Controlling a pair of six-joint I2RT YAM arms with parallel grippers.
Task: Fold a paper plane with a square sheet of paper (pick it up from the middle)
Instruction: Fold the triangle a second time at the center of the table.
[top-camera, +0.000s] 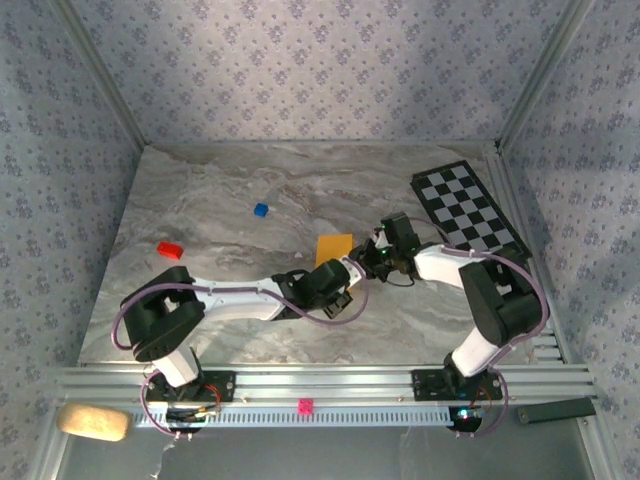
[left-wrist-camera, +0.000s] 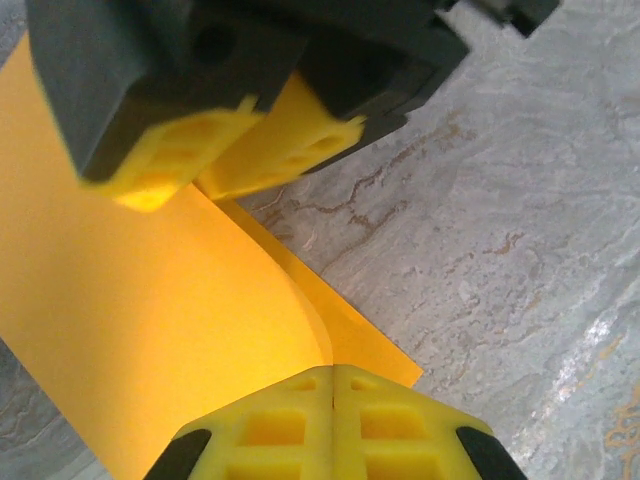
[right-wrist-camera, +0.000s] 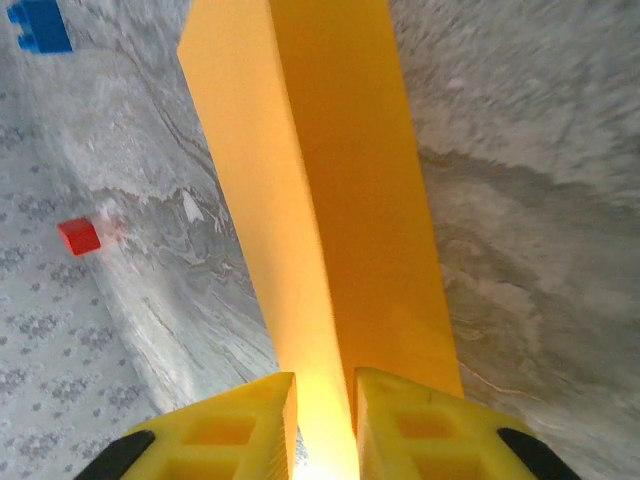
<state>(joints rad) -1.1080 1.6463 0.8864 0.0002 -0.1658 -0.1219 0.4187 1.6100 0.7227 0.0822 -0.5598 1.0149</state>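
On table (top-camera: 200, 200), one paper sheet (top-camera: 334, 246)

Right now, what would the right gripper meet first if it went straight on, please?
The paper: it stands between the right gripper's fingers and runs straight ahead of them.

Soft, even light fills the top view; faint shadows lie on the table (top-camera: 200, 200). Wrist views blur near the lens; the square sheet of paper (left-wrist-camera: 150, 330) glows overexposed.
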